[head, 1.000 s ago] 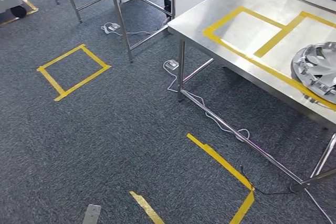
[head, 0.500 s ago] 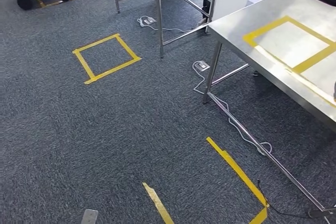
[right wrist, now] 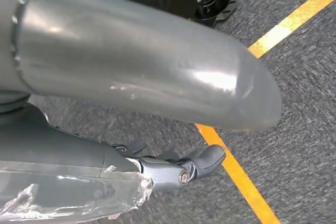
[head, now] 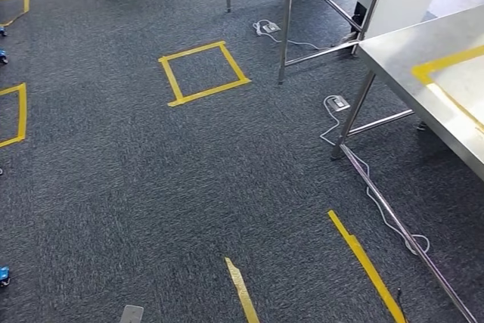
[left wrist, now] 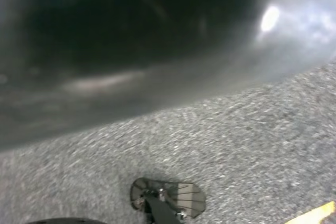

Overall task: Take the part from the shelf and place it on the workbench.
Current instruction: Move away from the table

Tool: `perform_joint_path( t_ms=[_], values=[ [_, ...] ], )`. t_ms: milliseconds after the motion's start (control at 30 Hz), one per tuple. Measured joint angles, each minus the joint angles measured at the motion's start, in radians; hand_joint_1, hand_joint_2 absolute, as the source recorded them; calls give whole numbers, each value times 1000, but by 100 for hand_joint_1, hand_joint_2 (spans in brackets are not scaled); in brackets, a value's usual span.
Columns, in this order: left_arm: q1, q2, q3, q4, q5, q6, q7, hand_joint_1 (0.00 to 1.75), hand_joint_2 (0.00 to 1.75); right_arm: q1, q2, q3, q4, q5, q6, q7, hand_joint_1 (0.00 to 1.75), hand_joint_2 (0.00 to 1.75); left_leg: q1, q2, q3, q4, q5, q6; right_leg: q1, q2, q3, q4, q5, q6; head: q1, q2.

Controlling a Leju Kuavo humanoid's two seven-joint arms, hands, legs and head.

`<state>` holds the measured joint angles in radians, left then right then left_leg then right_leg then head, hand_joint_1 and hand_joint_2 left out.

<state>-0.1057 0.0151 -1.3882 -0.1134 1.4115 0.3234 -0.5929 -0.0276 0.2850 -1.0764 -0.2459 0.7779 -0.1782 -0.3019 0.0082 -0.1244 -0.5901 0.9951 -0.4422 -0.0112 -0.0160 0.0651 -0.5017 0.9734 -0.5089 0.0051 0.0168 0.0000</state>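
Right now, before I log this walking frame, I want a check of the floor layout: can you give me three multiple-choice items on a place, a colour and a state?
1. In the head view, where is the steel workbench?
A. at the right edge
B. at the left edge
C. at the bottom centre

2. What colour is the tape square on the carpet?
A. red
B. yellow
C. white

3. What lies inside that tape square?
A. a box
B. bare carpet
C. a wheeled cart

Answers: 1 A, its steel top and legs come in from the right. 2 B, all four strips are yellow. 3 B, dark grey carpet shows within the outline.
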Motion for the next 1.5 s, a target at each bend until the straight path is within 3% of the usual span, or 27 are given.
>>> perform_joint_path(
  t_ms=[100, 167, 200, 267, 300, 367, 400, 467, 500, 567, 600, 667, 700, 733, 767, 833, 900, 967, 1000, 1100, 1167, 1200, 1267, 1333, 1400, 1433, 1500],
  values=[
    [-2, 0, -1, 1, 4, 0, -3, 0, 0, 3, 0, 0, 0, 3, 3, -1, 0, 0, -1, 88, -69, 144, -81, -12, 1, -53, 8, -12, 4, -14, -10, 0],
    [-3, -1, -1, 1, 4, 0, -6, 0, 0, 4, 0, 0, 1, 4, 5, -1, 0, 0, 5, 110, -126, 263, -123, -20, 4, -90, 9, -12, 2, -16, -12, 0],
    [-2, -2, -1, 1, 4, 0, -6, 0, 0, 4, 0, 0, 1, 5, 5, -1, 0, 0, 9, 115, -131, 276, -117, -24, 4, -105, 10, -12, 0, -16, -12, 0],
    [1, -1, -1, 2, 4, 0, -6, 0, 0, 4, 0, 0, 1, 5, 5, -1, 0, 0, 18, 131, -81, 191, -57, -31, 3, -131, 16, -11, -7, -10, -13, 0],
    [1, -2, -1, 2, 4, 0, -7, 0, 0, 3, 0, 1, 0, 6, 5, -1, 0, 0, 19, 156, -44, 124, -30, -35, 4, -142, 19, -9, -12, -4, -14, 0],
    [-4, -4, -1, 2, 4, 0, -9, 0, 0, 3, -1, 1, 0, 7, 5, -2, 0, 0, 15, 196, 5, 30, -10, -28, 10, -164, 20, -1, -27, 10, -15, 0],
    [-5, -5, -1, 2, 5, 0, -11, 0, 0, 2, -1, 1, 0, 8, 5, -3, 0, 0, 10, 203, 11, 17, -16, -20, 13, -174, 20, 1, -33, 16, -14, 0],
    [-3, -4, -1, 2, 9, 0, -16, 0, 0, -1, -2, 1, 1, 10, 5, -3, 0, 0, 6, 183, 8, 16, -20, -1, 11, -196, 30, 2, -42, 25, -11, 0],
    [0, -3, -1, 3, 13, -1, -20, 0, 0, -3, -2, 1, 1, 10, 6, -2, 0, 0, 5, 171, 8, 15, -20, 7, 9, -188, 32, 9, -52, 30, -11, 0],
    [1, -2, -1, 4, 21, -2, -27, 0, 0, -4, -2, 1, 1, 9, 8, 0, 0, 0, 5, 148, 7, 13, -16, 21, 5, -136, 4, 84, -103, 34, -8, 0],
    [0, -2, -1, 4, 23, -2, -30, 0, 0, -3, -2, 1, 1, 9, 8, 1, 0, 0, 4, 136, 7, 12, -16, 26, 5, -103, -29, 153, -138, 34, -6, 0],
    [-3, -2, -1, 4, 24, -3, -33, 0, 0, -2, -2, 0, 1, 9, 9, 3, 0, 0, 0, 108, 6, 13, -16, 31, 7, -73, -101, 286, -185, 27, -4, 0],
    [-3, -3, -1, 4, 25, -3, -33, 0, 0, -2, -2, 0, 1, 9, 9, 3, 0, 0, -3, 94, 7, 13, -17, 32, 9, -68, -124, 313, -180, 22, -5, 0],
    [-2, -3, -1, 4, 26, -4, -35, 0, 0, -2, -2, 0, 1, 10, 9, 3, 0, 0, -5, 79, 9, 13, -18, 33, 12, -64, -128, 297, -152, 15, -5, 0],
    [-2, -3, -1, 4, 30, -5, -38, 0, 0, -3, -2, 0, 1, 10, 10, 3, 0, 0, -6, 64, 12, 13, -18, 34, 15, -56, -115, 245, -108, 8, -5, 0],
    [-4, -5, -1, 4, 42, -8, -47, 0, 0, -3, -5, 1, 1, 15, 13, 2, 0, 0, -7, 35, 13, 15, -19, 33, 18, -6, -73, 110, -23, -5, -6, 0],
    [-5, -8, -1, 4, 55, -10, -55, 0, 0, -4, -9, 1, 1, 25, 15, 0, 0, 0, -5, 10, 4, 17, -18, 26, 18, 35, -47, 40, 4, -8, -5, 0],
    [0, -8, -1, 5, 70, -11, -60, 0, 0, -6, -14, 3, 1, 33, 16, -8, 0, 0, -2, -12, -4, 14, -13, 14, 17, 23, -38, 26, 4, -8, -4, 0],
    [4, -8, -1, 5, 77, -9, -61, 0, 0, -6, -17, 3, 1, 35, 16, -16, 0, 0, -2, -2, -6, 16, -15, 9, 16, 10, -34, 19, 8, -11, -5, 0],
    [5, -18, -1, 7, 89, 11, -59, 0, 0, -6, -26, 4, 1, 34, 21, -39, 0, 0, -6, 86, -53, 119, -82, -7, 14, -37, -20, 0, 15, -20, -12, 0],
    [4, -26, -1, 8, 90, 21, -57, 0, 0, -4, -35, 4, 1, 33, 24, -44, 0, 0, -1, 111, -114, 246, -137, -18, 15, -72, -19, -1, 12, -22, -14, 0],
    [6, -29, -1, 8, 91, 24, -56, 0, 0, -5, -39, 3, 1, 32, 25, -46, 0, 0, 3, 114, -128, 277, -141, -22, 15, -88, -18, 0, 10, -22, -14, 0],
    [9, -37, -1, 8, 89, 37, -50, 0, 0, -6, -46, 3, 1, 28, 36, -53, 0, 0, 8, 123, -100, 231, -97, -27, 14, -115, -13, 1, 4, -17, -14, 0],
    [6, -49, -3, 8, 82, 59, -42, 0, 0, -6, -61, 2, 1, 19, 61, -59, 0, 0, 6, 166, -27, 102, -38, -26, 16, -137, -5, 4, -4, -7, -15, 0],
    [-9, -65, -10, 8, 73, 78, -37, 0, 0, -5, -84, -4, 2, 7, 88, -51, 0, 0, -3, 203, 13, 26, -22, -10, 20, -159, -1, 8, -14, 5, -14, 0],
    [-17, -72, -15, 8, 71, 84, -36, 0, 0, -7, -94, -8, 2, 2, 95, -42, 0, 0, -9, 205, 14, 18, -27, -1, 22, -171, 1, 9, -17, 11, -14, 0],
    [-29, -86, -23, 8, 69, 90, -35, 0, 0, -12, -109, -15, 2, -1, 99, -24, 0, 0, -9, 182, 12, 14, -25, 17, 19, -186, 7, 12, -26, 21, -12, 0]
  ],
)
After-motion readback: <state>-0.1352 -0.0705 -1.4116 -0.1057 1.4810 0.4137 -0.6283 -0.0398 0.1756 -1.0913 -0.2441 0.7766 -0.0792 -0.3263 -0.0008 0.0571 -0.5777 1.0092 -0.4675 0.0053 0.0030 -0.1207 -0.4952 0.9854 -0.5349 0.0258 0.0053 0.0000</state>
